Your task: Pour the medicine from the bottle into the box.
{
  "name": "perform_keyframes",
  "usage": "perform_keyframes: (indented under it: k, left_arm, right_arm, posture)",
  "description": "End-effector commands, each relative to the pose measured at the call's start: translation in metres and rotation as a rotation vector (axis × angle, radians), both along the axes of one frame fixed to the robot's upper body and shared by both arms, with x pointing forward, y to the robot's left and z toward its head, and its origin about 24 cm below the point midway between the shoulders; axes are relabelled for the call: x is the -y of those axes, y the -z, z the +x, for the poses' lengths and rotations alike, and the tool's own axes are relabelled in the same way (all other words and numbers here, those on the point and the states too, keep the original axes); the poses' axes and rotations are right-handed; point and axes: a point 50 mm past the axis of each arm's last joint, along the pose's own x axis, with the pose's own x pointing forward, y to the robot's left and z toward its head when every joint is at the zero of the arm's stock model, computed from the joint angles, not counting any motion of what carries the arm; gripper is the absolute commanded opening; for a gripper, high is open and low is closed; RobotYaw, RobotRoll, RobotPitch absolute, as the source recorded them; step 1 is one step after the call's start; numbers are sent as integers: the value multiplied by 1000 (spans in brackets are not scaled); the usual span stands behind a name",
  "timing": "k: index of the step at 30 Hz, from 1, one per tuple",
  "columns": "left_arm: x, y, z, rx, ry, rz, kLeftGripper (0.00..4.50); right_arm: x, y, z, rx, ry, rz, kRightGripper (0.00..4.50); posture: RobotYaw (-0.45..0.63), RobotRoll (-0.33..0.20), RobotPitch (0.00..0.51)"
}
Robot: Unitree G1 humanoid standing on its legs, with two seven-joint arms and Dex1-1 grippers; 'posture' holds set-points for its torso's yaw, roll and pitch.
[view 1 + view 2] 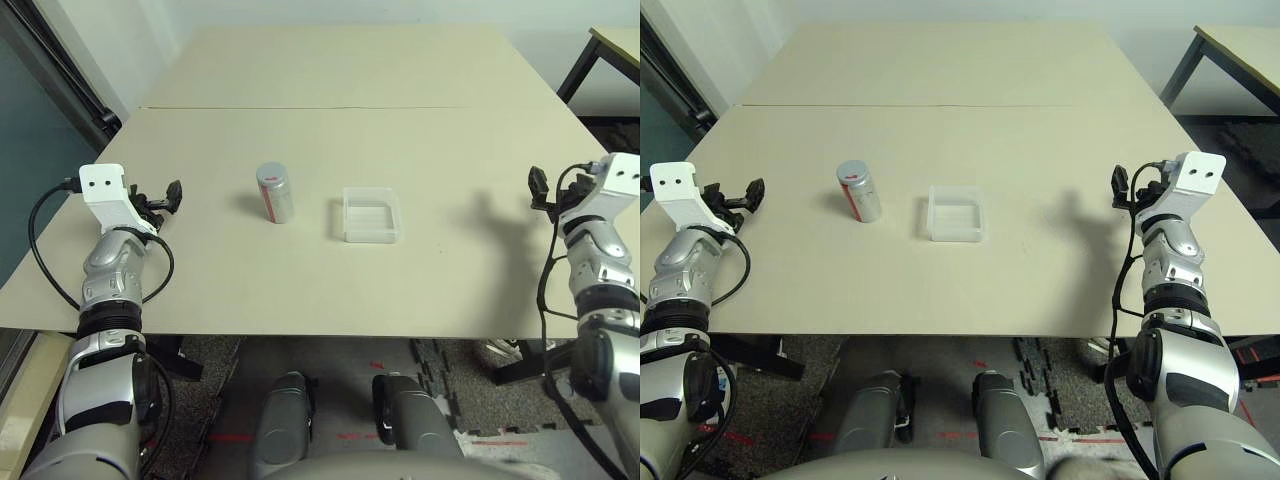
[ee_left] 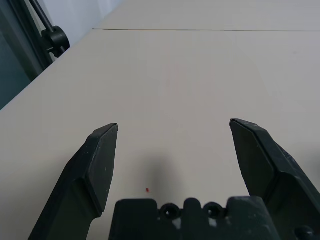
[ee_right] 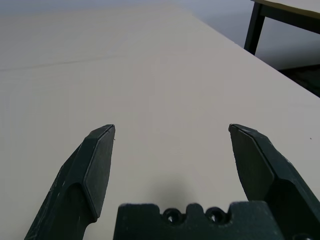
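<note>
Silver-grey, the round bottle with a red stripe (image 1: pixel 275 193) stood left of the clear plastic box (image 1: pixel 371 216). It looked light and slippery, best held round its middle. Both black two-fingered grippers (image 2: pixel 174 122) were open and empty.

One bottle (image 1: pixel 275 193) – capped, one clear box (image 1: pixel 371 215), two robot hands (image 2: pixel 174 122) – black-fingered

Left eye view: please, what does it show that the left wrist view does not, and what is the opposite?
The left eye view adds the capped silver-grey bottle with its red stripe, standing on the table, the clear plastic box and the right gripper.

The left wrist view adds a tiny red speck on the tabletop.

Both share the left gripper, open, the table and the thin seam across it.
</note>
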Motion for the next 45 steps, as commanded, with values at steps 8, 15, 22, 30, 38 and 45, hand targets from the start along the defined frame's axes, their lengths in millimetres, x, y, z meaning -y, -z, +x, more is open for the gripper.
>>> perform_keyframes:
  k: [8,15,22,30,38,45]
  left_arm:
    - [-10,-10,7,-49,57,80,4488]
    - [-14,-33,-13,12,267,104,4488]
    - [14,-41,-57,-31,513,125,4488]
    - [60,-43,-55,-90,696,69,4488]
    - [81,-34,-26,-108,758,64,4488]
    - [94,-21,-8,-121,792,36,4488]
  right_arm:
    - [16,-9,-8,-8,-21,-51,4500]
    - [17,-51,-4,-18,-246,-135,4500]
    - [-33,-68,-12,-143,-702,-185,4500]
    - [-92,-72,-23,-217,-1006,-169,4500]
    - [-120,-72,-19,-236,-1094,-175,4500]
    - [-125,-67,-17,-243,-1099,-177,4500]
  posture:
    - [59,0,106]
    - [105,0,79]
    - [131,0,72]
    - [141,0,67]
    - [113,0,68]
    - [83,0,71]
